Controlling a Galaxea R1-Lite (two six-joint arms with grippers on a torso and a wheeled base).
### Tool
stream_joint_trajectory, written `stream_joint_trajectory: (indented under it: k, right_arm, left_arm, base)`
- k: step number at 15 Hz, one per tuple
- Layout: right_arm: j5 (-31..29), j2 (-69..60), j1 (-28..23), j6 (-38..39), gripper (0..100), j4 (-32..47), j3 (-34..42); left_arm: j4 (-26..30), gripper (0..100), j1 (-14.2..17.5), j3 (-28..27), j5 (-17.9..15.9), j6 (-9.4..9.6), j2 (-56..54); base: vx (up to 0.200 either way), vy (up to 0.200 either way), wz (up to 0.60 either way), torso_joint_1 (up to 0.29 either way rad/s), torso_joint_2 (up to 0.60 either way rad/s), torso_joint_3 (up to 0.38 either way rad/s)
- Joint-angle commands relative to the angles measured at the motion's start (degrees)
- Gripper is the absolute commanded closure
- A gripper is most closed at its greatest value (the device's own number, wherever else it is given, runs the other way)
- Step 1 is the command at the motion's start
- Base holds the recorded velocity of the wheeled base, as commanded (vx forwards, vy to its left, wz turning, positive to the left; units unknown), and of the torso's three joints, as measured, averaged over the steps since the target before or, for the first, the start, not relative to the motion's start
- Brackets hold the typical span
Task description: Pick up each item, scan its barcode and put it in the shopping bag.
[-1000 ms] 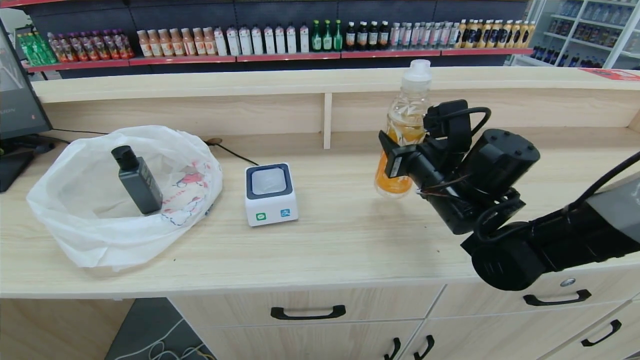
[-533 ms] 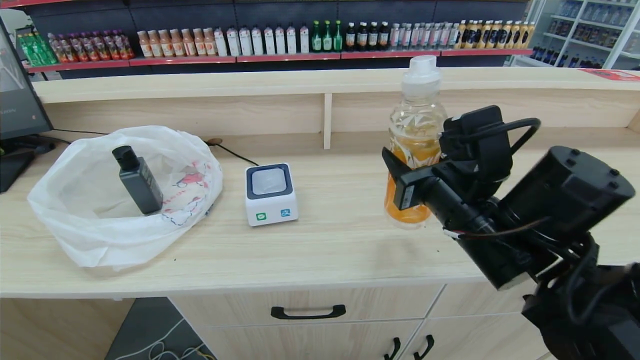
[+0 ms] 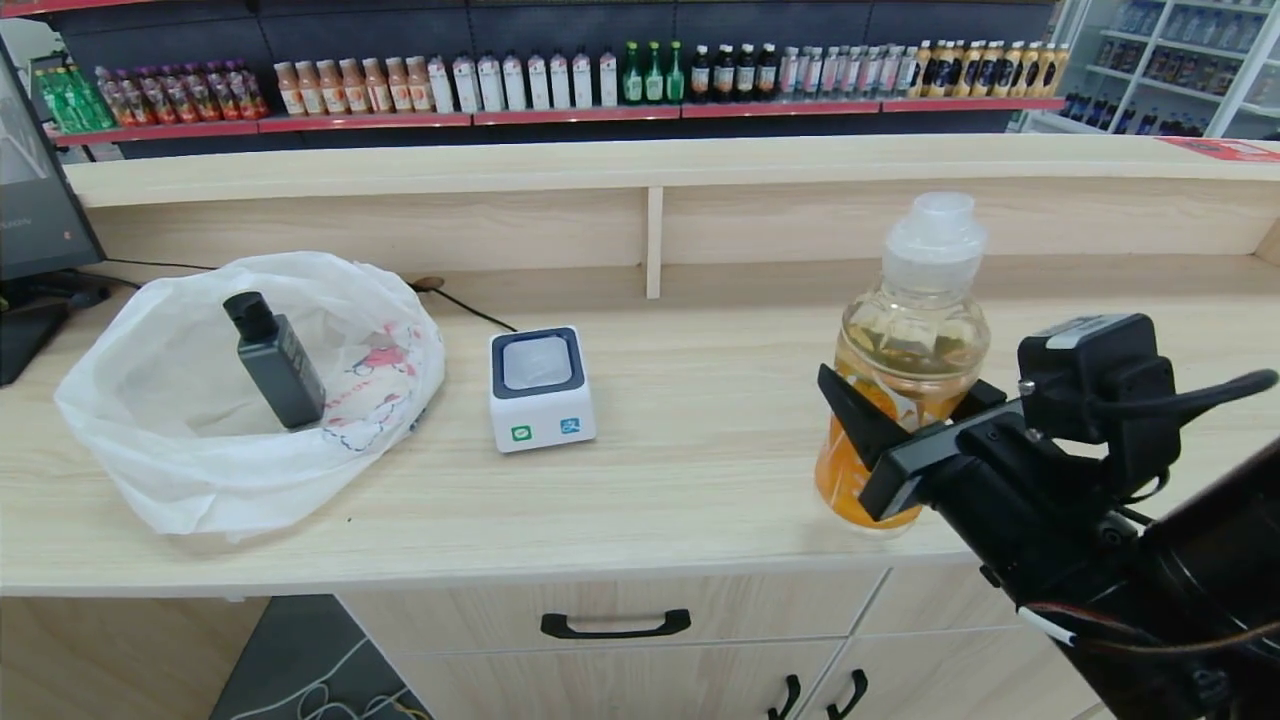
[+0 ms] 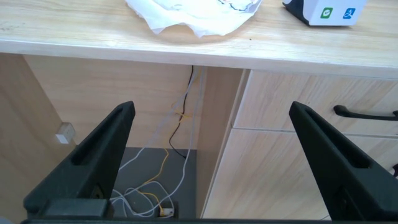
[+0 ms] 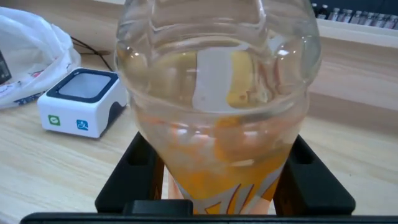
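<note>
The right end effector [image 3: 905, 400] is clamped around the waist of the bottle of orange drink [image 3: 915, 340], one finger on either side. The bottle stands upright, its long axis running 12 to 6 o'clock with the white cap at 12. It is at the near right of the worktop [image 3: 680, 470], close to the front edge; whether its base touches the wood or hangs just above it I cannot tell. The relation that matters is the sideways one. In the head view the scanner [image 3: 541, 388] lies well apart from the bottle at about 9 to 10 o'clock, its window facing up. The shopping bag [image 3: 180, 470] is beyond it along the same 9 o'clock line, with a dark bottle [image 3: 275, 360] leaning inside. The next move therefore looks like a carry toward 9 o'clock by the right arm, probably tipping the label toward the window. The left end effector [image 4: 211, 111] is in front of the worktop's front edge, a little above its height, spread wide and empty.
</note>
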Motion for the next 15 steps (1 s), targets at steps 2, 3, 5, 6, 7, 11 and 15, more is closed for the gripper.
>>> stream_joint_trajectory:
  k: [2,3,5,6,7,11,15]
  right_arm:
    - [2.72,-1.9,0.54,0.14,100,-0.19,1.75]
    - [3.95,-2.16,0.63,0.14,100,-0.19,2.63]
    - [6.58,-2.51,1.77,-0.74,100,-0.19,3.86]
    - [7.11,-2.51,3.09,-2.24,100,-0.19,3.68]
    - [7.2,-2.6,5.73,-4.08,100,-0.19,2.63]
    - [7.64,-1.2,11.18,-10.41,100,-0.19,2.19]
    - [10.45,-0.4,11.88,-20.96,100,-0.19,1.57]
  left_arm:
    - [0.0,0,0.01,0.0,0.03,-0.02,-0.02]
    - [0.0,0,0.01,0.0,0.03,-0.02,-0.02]
    - [0.0,0,0.01,0.0,0.03,-0.02,-0.02]
    - [0.0,0,0.01,0.0,0.03,-0.02,-0.02]
    - [0.0,0,0.01,0.0,0.03,-0.02,-0.02]
    - [0.0,0,0.01,0.0,0.03,-0.02,-0.02]
    - [0.0,0,0.01,0.0,0.03,-0.02,-0.02]
  base:
    - [0.0,0.0,0.0,0.0,0.0,0.0]
    - [0.0,0.0,0.0,0.0,0.0,0.0]
    - [0.0,0.0,0.0,0.0,0.0,0.0]
    - [0.0,0.0,0.0,0.0,0.0,0.0]
    - [0.0,0.0,0.0,0.0,0.0,0.0]
    - [0.0,0.0,0.0,0.0,0.0,0.0]
    - [0.0,0.0,0.0,0.0,0.0,0.0]
